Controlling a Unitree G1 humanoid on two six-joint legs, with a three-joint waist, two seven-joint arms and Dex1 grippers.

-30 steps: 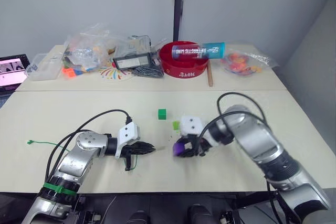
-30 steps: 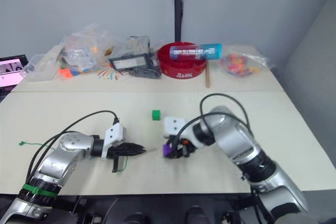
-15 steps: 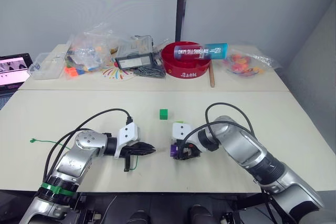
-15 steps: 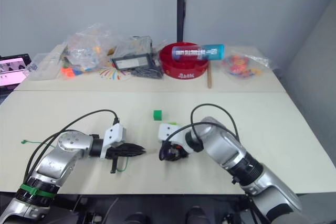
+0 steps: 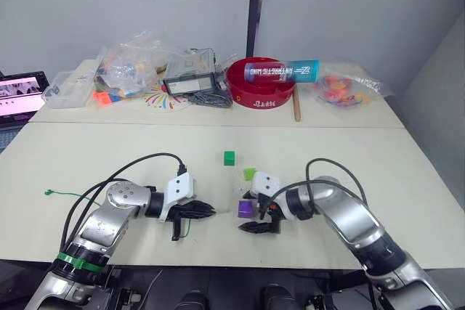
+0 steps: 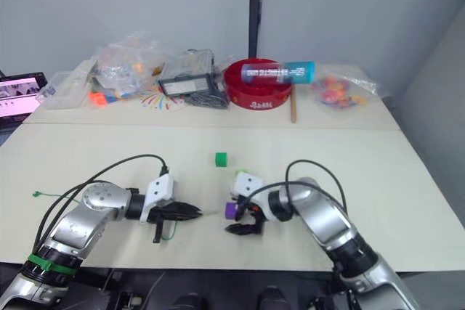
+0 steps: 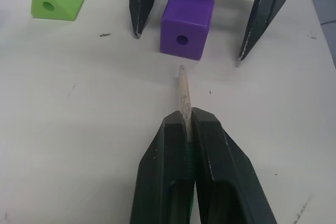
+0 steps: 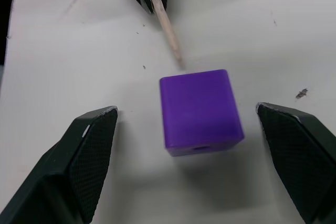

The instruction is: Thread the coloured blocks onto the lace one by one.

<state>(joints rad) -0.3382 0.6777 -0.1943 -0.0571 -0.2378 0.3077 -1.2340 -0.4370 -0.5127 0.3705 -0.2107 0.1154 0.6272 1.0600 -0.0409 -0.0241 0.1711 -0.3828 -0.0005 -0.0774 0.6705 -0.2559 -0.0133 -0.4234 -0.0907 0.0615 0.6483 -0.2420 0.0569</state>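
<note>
A purple block [image 5: 244,208] rests on the table between the open fingers of my right gripper [image 5: 251,213], which do not touch it. In the right wrist view the block [image 8: 199,109] lies free, with a finger [image 8: 86,156] on each side. My left gripper [image 7: 185,119] is shut on the lace's pale tip [image 7: 182,90], which points at the hole in the purple block [image 7: 187,23] from a short gap. The green lace [image 5: 73,197] trails off to the left. A light green block [image 5: 249,173] and a dark green block [image 5: 229,157] lie just beyond.
Along the back of the table stand a red bowl [image 5: 260,85] with a blue tube [image 5: 280,71] across it, clear bags of pieces [image 5: 131,63], another bag [image 5: 347,86], a black box [image 5: 189,82] and a wooden stick [image 5: 296,109]. A laptop screen [image 5: 18,96] is at far left.
My right gripper has opened and let the purple block down onto the table. The left gripper keeps the lace tip in the same place. The camera has shifted a little.
</note>
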